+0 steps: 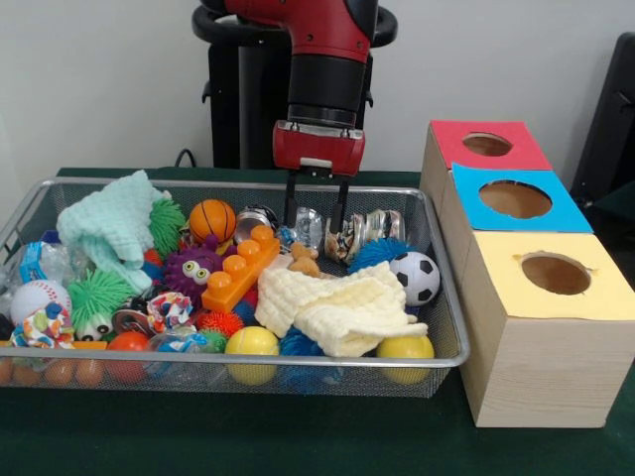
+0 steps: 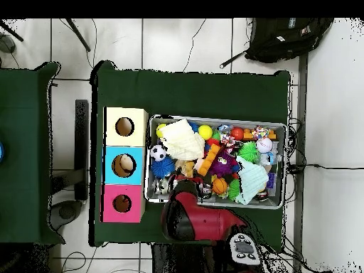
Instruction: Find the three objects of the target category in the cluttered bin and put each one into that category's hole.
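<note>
The wire mesh bin (image 1: 298,363) is full of toys; it also shows in the overhead view (image 2: 213,119). My gripper (image 1: 317,226) hangs over the bin's far middle, open and empty, with its fingertips just above the clutter. Right below it a small tan-orange figure (image 1: 302,261) peeks out at the top edge of a pale-yellow cloth (image 1: 342,302), mostly hidden. I see no other such figure. Three boxes with holes stand at the right: red (image 1: 486,145), blue (image 1: 516,198), yellow (image 1: 556,273). In the overhead view the arm (image 2: 192,217) hides the gripper, and something pale lies in the blue box's hole (image 2: 125,165).
Around the gripper lie crushed cans (image 1: 367,230), a soccer ball (image 1: 418,277), an orange brick (image 1: 241,268), a basketball (image 1: 211,219) and a purple spiky toy (image 1: 193,270). A mint cloth (image 1: 114,223) covers the left. Yellow balls (image 1: 252,344) lie at the front rim.
</note>
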